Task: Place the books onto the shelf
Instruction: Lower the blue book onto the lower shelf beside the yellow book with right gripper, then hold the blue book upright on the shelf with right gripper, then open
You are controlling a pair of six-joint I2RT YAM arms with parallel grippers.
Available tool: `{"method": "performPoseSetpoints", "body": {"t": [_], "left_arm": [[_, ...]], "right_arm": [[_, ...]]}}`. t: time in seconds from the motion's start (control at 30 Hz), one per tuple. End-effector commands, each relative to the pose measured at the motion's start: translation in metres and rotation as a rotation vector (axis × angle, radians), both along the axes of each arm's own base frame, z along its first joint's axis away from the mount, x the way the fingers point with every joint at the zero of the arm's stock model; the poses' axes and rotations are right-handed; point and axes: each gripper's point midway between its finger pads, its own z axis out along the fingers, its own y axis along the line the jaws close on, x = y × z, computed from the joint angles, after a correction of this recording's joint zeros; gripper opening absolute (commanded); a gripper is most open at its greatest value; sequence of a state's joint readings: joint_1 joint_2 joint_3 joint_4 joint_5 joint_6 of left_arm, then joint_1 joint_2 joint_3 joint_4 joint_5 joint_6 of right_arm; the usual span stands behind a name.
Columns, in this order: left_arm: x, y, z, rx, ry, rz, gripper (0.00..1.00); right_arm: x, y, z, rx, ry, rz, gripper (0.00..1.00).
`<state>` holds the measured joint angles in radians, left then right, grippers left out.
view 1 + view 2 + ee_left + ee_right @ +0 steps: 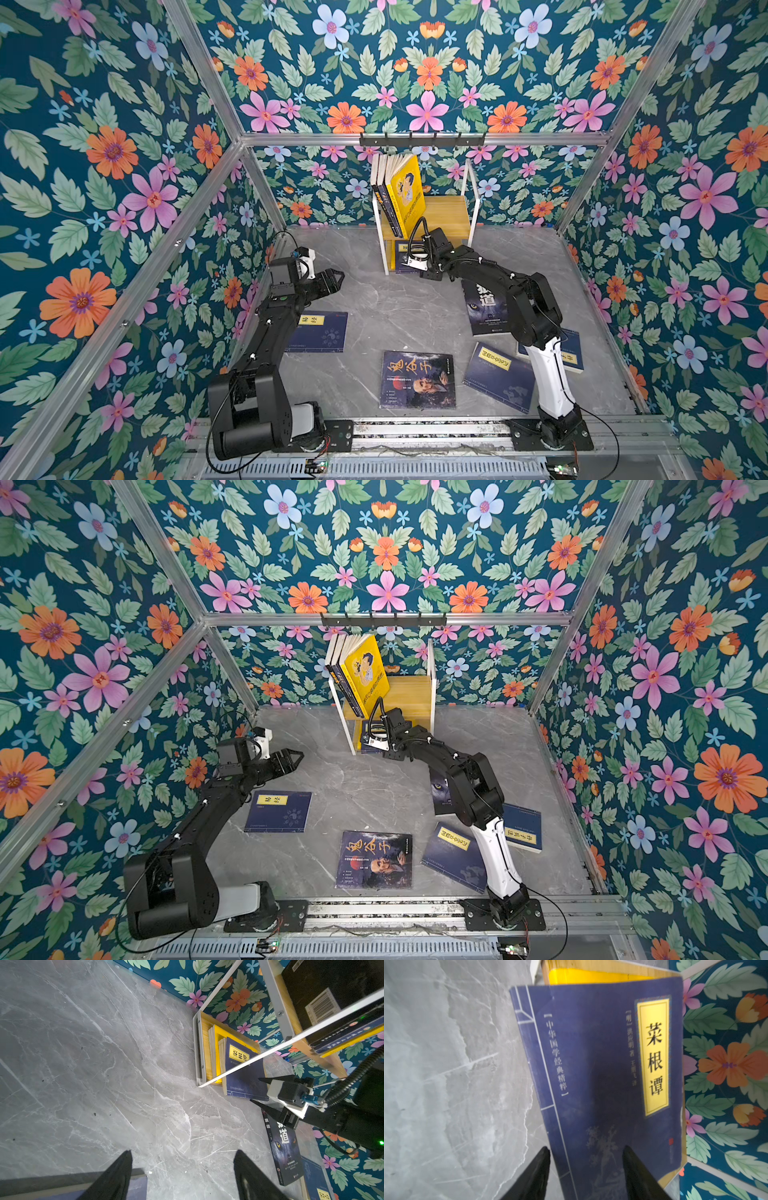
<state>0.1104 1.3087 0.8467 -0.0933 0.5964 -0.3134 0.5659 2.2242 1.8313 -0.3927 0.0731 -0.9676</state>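
The shelf (446, 212) (411, 692) stands at the back wall. A yellow book (407, 191) and dark books lean on its upper board. A navy book (602, 1064) (243, 1072) sticks out of the lower tier onto the floor. My right gripper (586, 1147) (255, 1090) hovers open at this book's near end, one finger beside the spine and one over the cover. My left gripper (338, 279) (184, 1152) is open above bare floor. On the floor lie a navy book (322, 332), the old man's face book (417, 380) and the wolf eye book (484, 307).
Two more navy books (496, 374) (573, 353) lie under and beside the right arm. A black hook rail (422, 139) hangs above the shelf. Floral walls and aluminium posts close in the grey marble floor (395, 299).
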Motion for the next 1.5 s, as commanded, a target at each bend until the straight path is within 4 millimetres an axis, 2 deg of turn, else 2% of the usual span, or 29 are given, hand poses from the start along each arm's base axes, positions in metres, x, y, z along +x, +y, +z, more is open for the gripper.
{"method": "performPoseSetpoints", "body": {"t": [0.0,0.33,1.13,1.47], "left_arm": [[0.003,0.001,0.006,-0.001,-0.023,0.003,0.79],[0.004,0.002,0.005,0.01,-0.025,0.007,0.78],[0.003,0.003,0.001,0.008,-0.021,0.005,0.79],[0.003,0.005,0.003,0.015,-0.026,0.013,0.79]], "right_arm": [[-0.006,0.008,0.008,0.053,0.023,0.011,0.58],[0.005,0.009,-0.004,0.043,0.022,-0.013,0.56],[0.018,0.009,0.001,0.068,0.006,-0.025,0.4],[0.017,0.001,0.001,0.048,0.001,-0.027,0.39]]}}
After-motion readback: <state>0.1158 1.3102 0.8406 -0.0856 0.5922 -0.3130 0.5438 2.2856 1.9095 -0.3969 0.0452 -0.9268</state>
